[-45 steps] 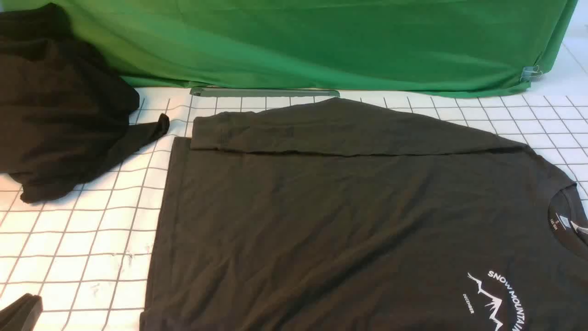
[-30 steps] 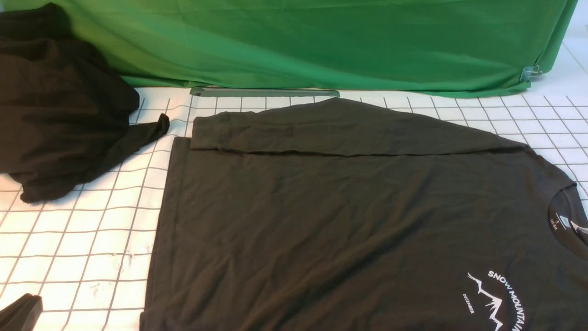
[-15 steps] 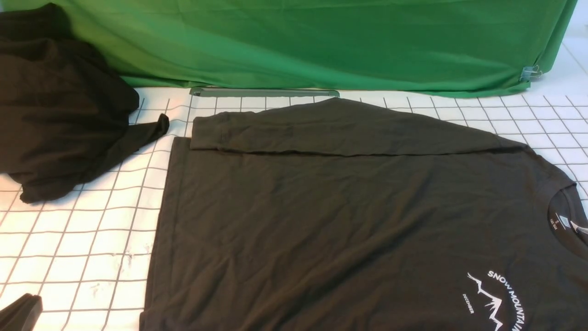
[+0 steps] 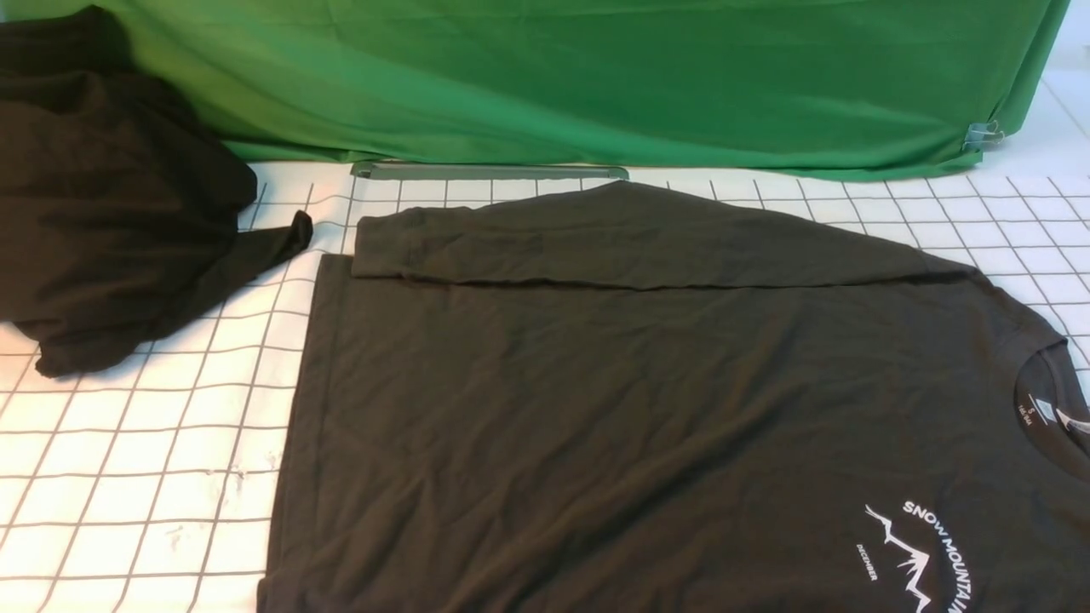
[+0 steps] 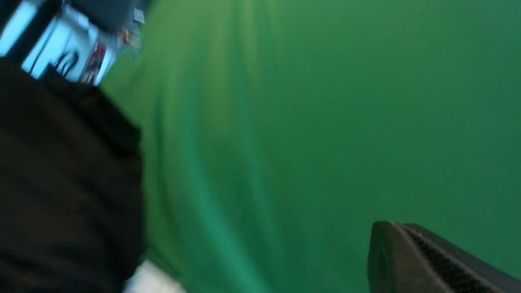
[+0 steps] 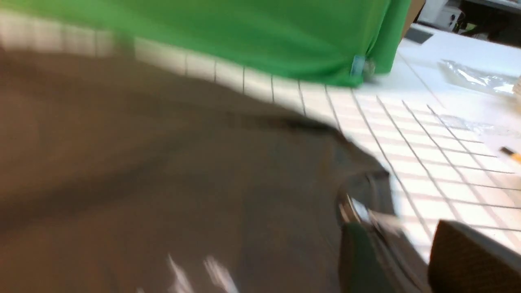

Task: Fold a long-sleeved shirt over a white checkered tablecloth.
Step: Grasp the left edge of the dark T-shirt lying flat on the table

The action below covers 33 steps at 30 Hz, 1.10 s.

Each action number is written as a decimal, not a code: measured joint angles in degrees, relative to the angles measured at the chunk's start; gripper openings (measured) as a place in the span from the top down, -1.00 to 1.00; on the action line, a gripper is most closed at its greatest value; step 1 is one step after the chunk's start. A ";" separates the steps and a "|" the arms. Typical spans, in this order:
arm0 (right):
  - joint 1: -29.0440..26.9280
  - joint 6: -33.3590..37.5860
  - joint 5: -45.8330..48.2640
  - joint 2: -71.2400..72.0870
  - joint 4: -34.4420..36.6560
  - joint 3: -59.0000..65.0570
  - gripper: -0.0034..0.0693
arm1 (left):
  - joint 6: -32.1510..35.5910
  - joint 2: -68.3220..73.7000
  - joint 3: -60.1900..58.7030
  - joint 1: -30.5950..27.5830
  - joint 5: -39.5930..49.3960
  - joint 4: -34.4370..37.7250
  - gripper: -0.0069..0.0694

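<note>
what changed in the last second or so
The left gripper pulled back: its dark tip, seen earlier at the front view's lower left corner, is gone from that view. Nothing was grabbed or let go. The shirt, black heap, tablecloth and green cloth lie as before.

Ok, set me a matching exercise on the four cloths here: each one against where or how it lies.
1. long-sleeved shirt
2. black heap of cloth
3. green cloth
4. white checkered tablecloth

A. hangs across the far side
B. spread flat, one sleeve folded over its body
C. piled at the far left
D. lies underneath, ruled in squares

Pairs: 1-B, 2-C, 3-A, 4-D
</note>
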<state>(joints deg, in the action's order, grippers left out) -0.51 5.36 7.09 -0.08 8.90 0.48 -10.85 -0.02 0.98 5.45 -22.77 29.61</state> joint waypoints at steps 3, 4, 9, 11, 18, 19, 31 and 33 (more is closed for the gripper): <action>0.00 -9.31 -5.83 0.00 4.38 0.00 0.24 | -6.89 0.24 5.11 0.00 1.80 -4.89 0.81; 0.00 -12.90 -7.86 0.00 5.29 0.00 0.24 | -8.65 1.15 8.25 0.00 5.17 -7.21 0.81; 0.00 -27.96 -18.01 0.00 7.40 0.00 0.24 | -10.58 17.98 35.26 0.00 44.55 -13.51 0.81; 0.00 -28.55 -19.53 0.00 7.66 0.00 0.24 | -6.12 25.32 41.93 0.00 54.88 -11.87 0.81; 1.46 -36.93 -20.10 0.00 1.89 -3.68 0.33 | 13.49 52.51 51.07 0.00 82.51 -4.95 0.81; 1.68 -36.93 -20.10 -0.08 1.15 -4.27 0.35 | 13.92 53.48 50.50 0.00 82.57 -4.87 0.81; 25.05 -17.92 36.28 -30.07 -9.21 -39.84 0.88 | 0.81 64.04 35.03 23.87 78.48 -19.88 0.83; 29.97 -17.00 39.45 -36.19 -8.90 -40.23 0.88 | -2.87 65.66 34.85 28.25 79.36 -24.54 0.82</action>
<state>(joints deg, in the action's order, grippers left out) 29.45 -11.64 46.54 -36.28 0.00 -39.74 -13.72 65.64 35.83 33.71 56.59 5.06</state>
